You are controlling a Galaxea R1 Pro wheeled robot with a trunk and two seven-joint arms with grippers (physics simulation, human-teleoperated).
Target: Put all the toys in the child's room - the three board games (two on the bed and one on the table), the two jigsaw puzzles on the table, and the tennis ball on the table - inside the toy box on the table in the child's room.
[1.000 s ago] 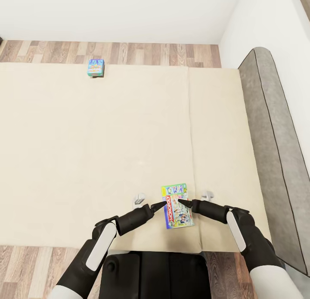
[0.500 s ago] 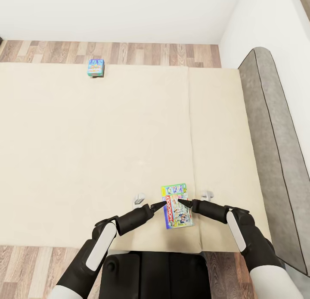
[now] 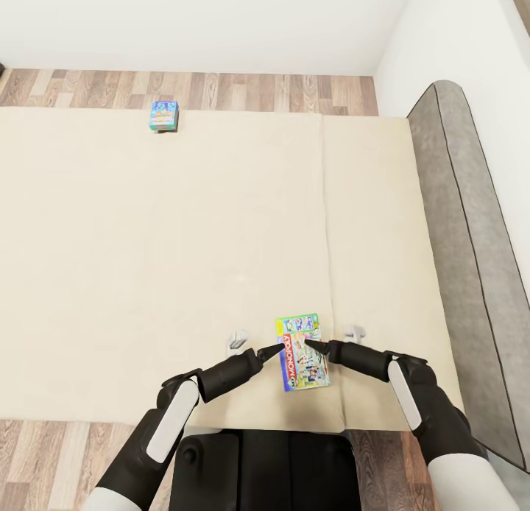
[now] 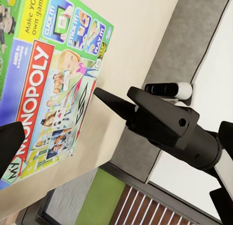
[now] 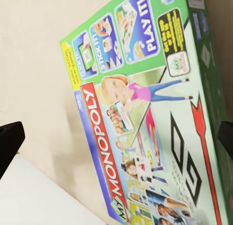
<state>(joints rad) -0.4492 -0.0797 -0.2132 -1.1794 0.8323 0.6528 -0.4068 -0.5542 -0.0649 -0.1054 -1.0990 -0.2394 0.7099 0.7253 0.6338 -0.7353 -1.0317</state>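
The green-white-red Monopoly board game (image 3: 302, 351) lies flat on the cream bed (image 3: 184, 261), close to its near edge. My left gripper (image 3: 277, 349) points at the box's left side and my right gripper (image 3: 309, 344) reaches over its top from the right. Both are open, with the tips at the box. The left wrist view shows the Monopoly board game (image 4: 46, 89) with the right gripper's dark finger (image 4: 121, 106) beside it. Its printed lid (image 5: 145, 132) lies between my right fingertips (image 5: 8, 140). A smaller blue board game (image 3: 163, 115) sits at the bed's far edge.
A grey padded headboard (image 3: 471, 261) runs along the right side of the bed, against a white wall. Wooden floor (image 3: 258, 91) shows beyond the far edge of the bed and under my dark base (image 3: 265, 467) at the near edge.
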